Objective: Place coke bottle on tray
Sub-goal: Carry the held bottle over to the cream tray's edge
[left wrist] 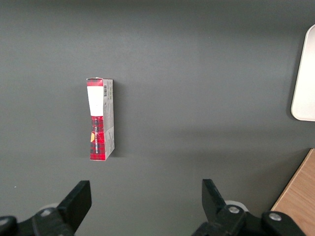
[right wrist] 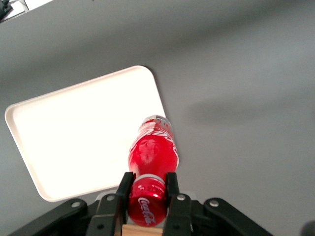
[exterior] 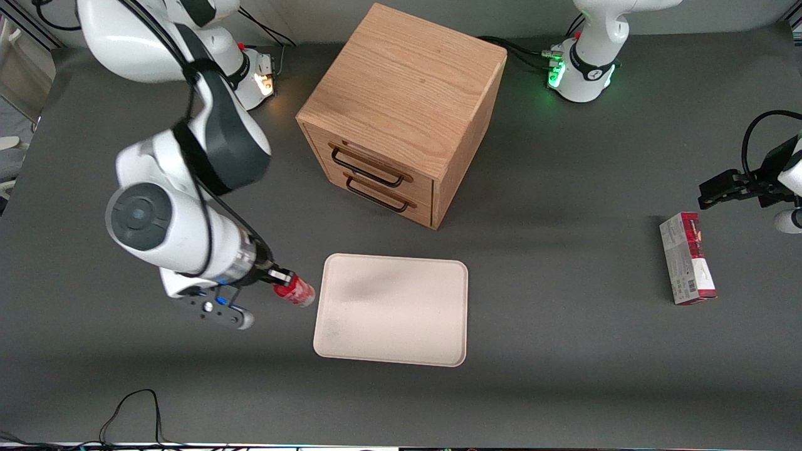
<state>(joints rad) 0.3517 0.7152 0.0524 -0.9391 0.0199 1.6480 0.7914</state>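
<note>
My right gripper (exterior: 279,280) is shut on the coke bottle (exterior: 294,291), a small red bottle with white script. It holds the bottle by its cap end, tilted, just beside the short edge of the tray (exterior: 391,310) at the working arm's end. In the right wrist view the fingers (right wrist: 124,189) clamp the red cap, and the bottle (right wrist: 152,152) hangs over the tray's edge (right wrist: 29,162). The cream-white tray lies flat on the table in front of the drawer cabinet and nothing lies on it.
A wooden two-drawer cabinet (exterior: 401,113) stands farther from the front camera than the tray. A red-and-grey carton (exterior: 687,257) lies toward the parked arm's end of the table; it also shows in the left wrist view (left wrist: 100,119).
</note>
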